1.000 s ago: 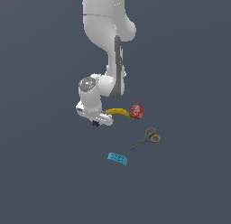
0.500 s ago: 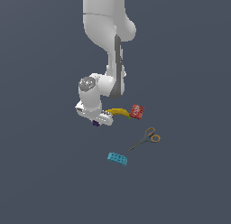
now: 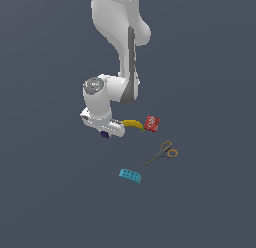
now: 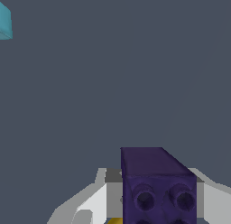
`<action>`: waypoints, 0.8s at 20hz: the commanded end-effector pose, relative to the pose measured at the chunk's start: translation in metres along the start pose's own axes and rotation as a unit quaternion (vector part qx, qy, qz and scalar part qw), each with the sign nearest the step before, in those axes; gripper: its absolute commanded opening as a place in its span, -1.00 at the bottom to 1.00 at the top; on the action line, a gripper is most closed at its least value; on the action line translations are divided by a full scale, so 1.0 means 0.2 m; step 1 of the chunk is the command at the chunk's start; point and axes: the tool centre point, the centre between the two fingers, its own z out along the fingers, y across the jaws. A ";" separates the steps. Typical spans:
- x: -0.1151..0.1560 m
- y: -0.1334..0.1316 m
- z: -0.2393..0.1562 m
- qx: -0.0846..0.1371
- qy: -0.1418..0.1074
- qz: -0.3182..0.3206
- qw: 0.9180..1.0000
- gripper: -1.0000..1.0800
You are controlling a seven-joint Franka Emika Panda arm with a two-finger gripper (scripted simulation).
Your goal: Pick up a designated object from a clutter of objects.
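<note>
Exterior view. A white Panda arm (image 3: 122,57) is shown reaching down over a plain dark grey floor (image 3: 50,202). The gripper (image 3: 104,134) is seen low at the arm's end, and the dark purple block (image 3: 104,135) is visible just beneath the hand as a small dark patch, largely covered by the white housing. Whether the block rests on the floor or is raised cannot be told from this view. To the exterior view's right of the block, a yellow banana (image 3: 132,124) is found, with a red patterned block (image 3: 152,123) just beside its far end. The grey scissors with orange handles (image 3: 162,153) are laid below these, well apart from the gripper. The cyan studded brick (image 3: 130,176) is placed lowest in the picture, apart from all other items.

Wrist view. The dark purple block (image 4: 155,184) is shown between the two white fingers (image 4: 92,205), which are pressed against its sides; the claw is thus closed upon it. Two round recesses are seen in the block's facing side. A sliver of yellow is visible below it. A corner of the cyan studded brick (image 4: 4,22) is caught at the picture's edge.
</note>
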 end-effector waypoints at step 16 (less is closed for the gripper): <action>0.21 -0.06 -0.79 -0.001 0.001 0.001 1.000 -1.00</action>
